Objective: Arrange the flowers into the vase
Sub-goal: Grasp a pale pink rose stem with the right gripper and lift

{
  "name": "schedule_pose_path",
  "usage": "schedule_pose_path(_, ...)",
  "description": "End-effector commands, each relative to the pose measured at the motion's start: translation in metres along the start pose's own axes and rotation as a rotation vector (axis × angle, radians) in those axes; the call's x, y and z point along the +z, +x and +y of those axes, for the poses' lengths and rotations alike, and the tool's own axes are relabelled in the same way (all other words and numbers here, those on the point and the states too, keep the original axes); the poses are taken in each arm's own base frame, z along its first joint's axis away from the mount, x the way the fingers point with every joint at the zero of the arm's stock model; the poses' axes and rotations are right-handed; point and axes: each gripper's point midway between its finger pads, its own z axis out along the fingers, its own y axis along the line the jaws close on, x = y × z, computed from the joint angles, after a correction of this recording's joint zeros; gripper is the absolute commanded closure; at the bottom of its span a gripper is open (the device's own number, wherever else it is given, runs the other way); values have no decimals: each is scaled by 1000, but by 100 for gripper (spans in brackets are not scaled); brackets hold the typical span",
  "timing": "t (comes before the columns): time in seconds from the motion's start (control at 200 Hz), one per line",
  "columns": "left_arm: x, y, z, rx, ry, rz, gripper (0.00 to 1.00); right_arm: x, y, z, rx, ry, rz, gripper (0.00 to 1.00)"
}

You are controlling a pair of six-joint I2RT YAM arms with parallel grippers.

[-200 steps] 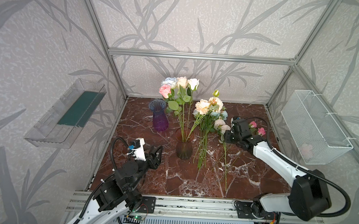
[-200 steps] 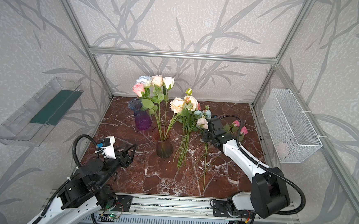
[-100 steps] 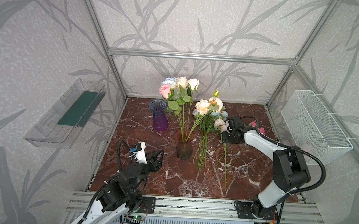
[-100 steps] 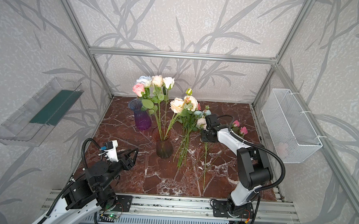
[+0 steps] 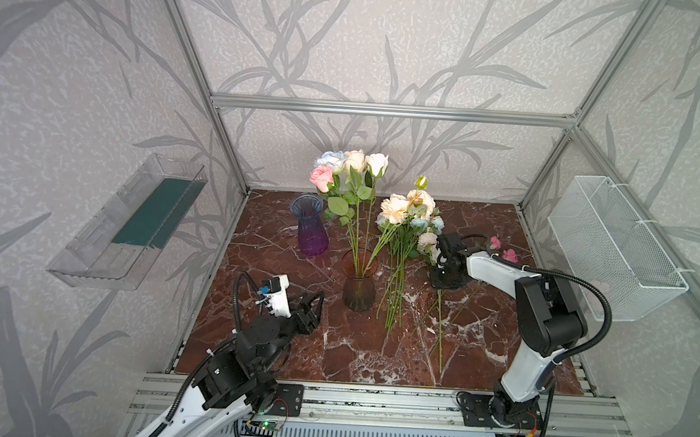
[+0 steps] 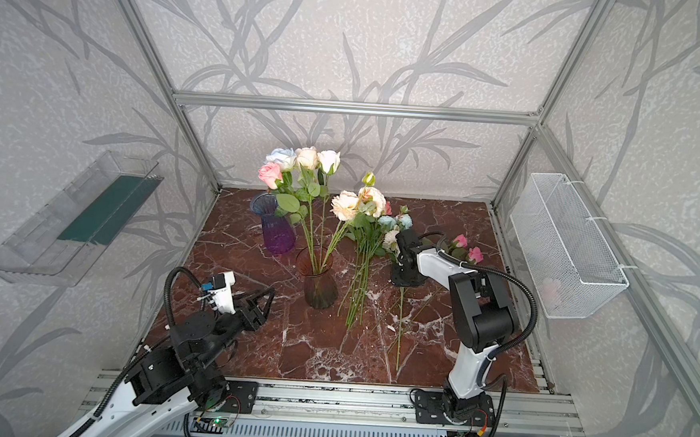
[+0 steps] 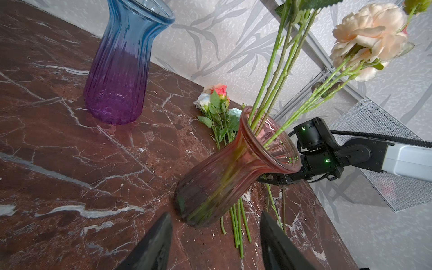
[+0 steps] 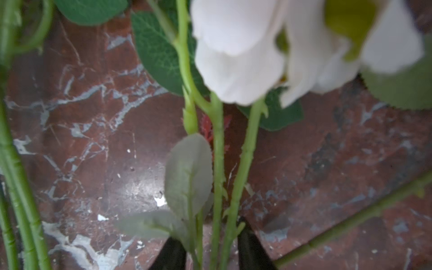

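Observation:
A brownish-pink glass vase (image 5: 358, 286) (image 6: 320, 286) (image 7: 222, 175) stands mid-table and holds several flowers (image 5: 353, 174) with pink, pale-blue, cream and peach heads. More flowers (image 5: 399, 268) (image 6: 361, 278) lie on the marble beside it. My right gripper (image 5: 443, 280) (image 6: 405, 280) (image 8: 210, 249) points down onto loose stems (image 8: 218, 187) below a white head (image 8: 245, 58); its fingers are closing around them. My left gripper (image 5: 314, 302) (image 6: 266, 297) (image 7: 215, 221) hovers open, empty, just left of the vase's base.
An empty blue-to-purple vase (image 5: 312, 229) (image 7: 121, 70) stands behind and left of the brown one. Two pink buds (image 5: 504, 252) lie behind the right arm. A wire basket (image 5: 613, 244) hangs on the right wall, a clear shelf (image 5: 131, 223) on the left wall.
The right arm's elbow swung upright and its gripper sank onto the loose stems, jaws narrowing around them. The left gripper crept slightly toward the vase.

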Motion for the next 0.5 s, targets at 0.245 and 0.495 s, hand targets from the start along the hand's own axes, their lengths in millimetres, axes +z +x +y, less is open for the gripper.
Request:
schedule_pose_path(0.245, -2, -6, 0, 8, -9, -20, 38, -12, -11, 9, 21, -51, -40, 91)
schedule_pose_path(0.495, -3, -10, -2, 12, -6, -29, 38, -80, -45, 54, 97, -371, -367, 94)
